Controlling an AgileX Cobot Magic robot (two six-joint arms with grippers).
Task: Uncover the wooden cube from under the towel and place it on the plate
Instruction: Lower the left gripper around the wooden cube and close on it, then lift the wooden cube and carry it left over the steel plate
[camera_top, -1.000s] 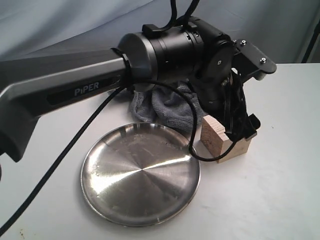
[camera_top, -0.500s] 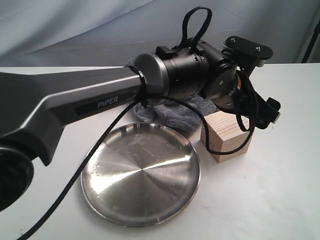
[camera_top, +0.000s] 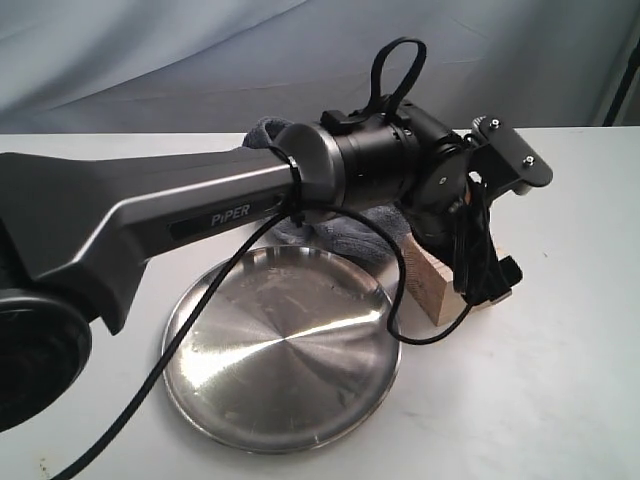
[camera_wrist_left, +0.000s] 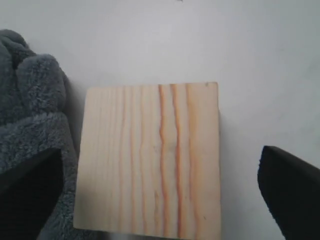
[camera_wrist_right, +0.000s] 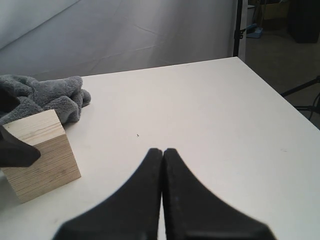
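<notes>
The wooden cube (camera_top: 428, 285) stands on the white table just right of the plate (camera_top: 280, 350), uncovered, with its grain side facing up (camera_wrist_left: 150, 160). The towel (camera_top: 350, 232) lies bunched behind the plate and touches one side of the cube (camera_wrist_left: 35, 110). My left gripper (camera_wrist_left: 160, 187) points down over the cube and is open wide. One finger (camera_wrist_left: 30, 192) is over the towel's edge, the other (camera_wrist_left: 292, 187) over bare table, and neither touches the wood. My right gripper (camera_wrist_right: 163, 152) is shut on nothing, low over the table, apart from the cube (camera_wrist_right: 40, 152).
The left arm (camera_top: 200, 205) and its hanging cable (camera_top: 400, 300) stretch over the towel and the plate's back edge. A grey cloth backdrop (camera_top: 200, 60) hangs behind the table. A table edge and a dark stand (camera_wrist_right: 239, 30) show in the right wrist view.
The left wrist moved lower over the cube. The cube, towel and plate kept their places.
</notes>
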